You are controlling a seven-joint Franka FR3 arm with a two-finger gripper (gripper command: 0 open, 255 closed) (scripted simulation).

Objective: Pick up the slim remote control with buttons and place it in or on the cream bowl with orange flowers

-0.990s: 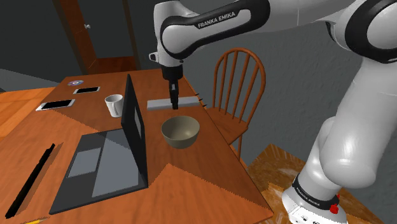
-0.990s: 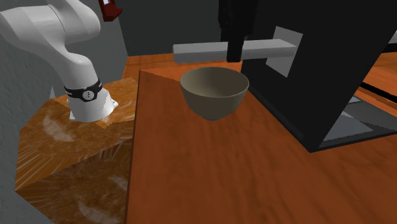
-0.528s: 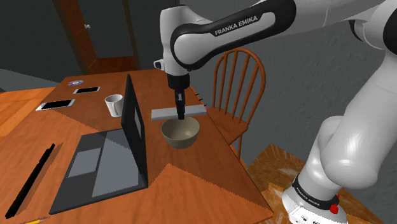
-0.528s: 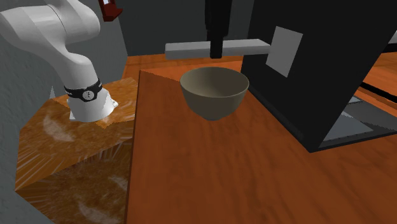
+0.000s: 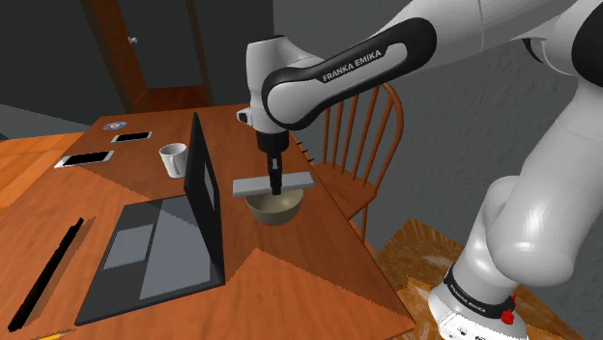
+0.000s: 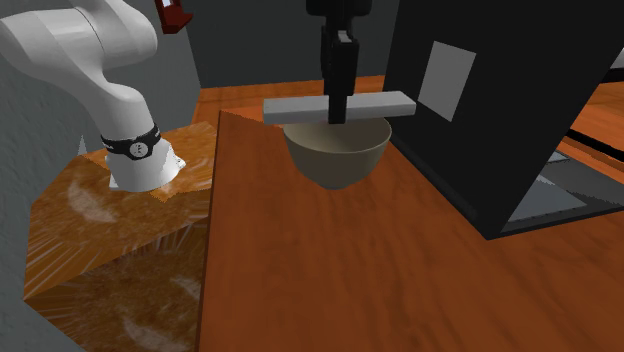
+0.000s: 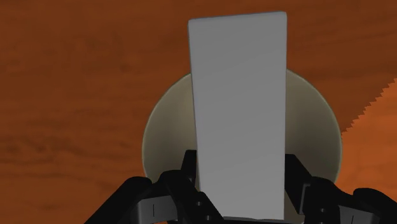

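The remote [image 5: 273,182] [image 6: 338,106] [image 7: 238,114] is a plain grey flat bar with no buttons drawn. My gripper [image 5: 275,189] [image 6: 338,110] [image 7: 240,191] is shut on its middle and holds it level, just over the bowl's rim. The bowl [image 5: 273,207] [image 6: 338,152] [image 7: 159,137] is plain dull beige and stands on the wooden table right under the remote. The bar reaches past the bowl's rim at both ends. I cannot tell whether the bar touches the rim.
An open dark laptop [image 5: 174,232] [image 6: 500,110] stands close beside the bowl. A white cup [image 5: 174,158], two phones [image 5: 85,157] and a black stick [image 5: 46,268] lie further along the table [image 5: 290,261]. A wooden chair [image 5: 359,135] stands behind the table's edge.
My gripper has carried the remote from beyond the bowl to right above it and has come down toward the rim. The grip has stayed shut.
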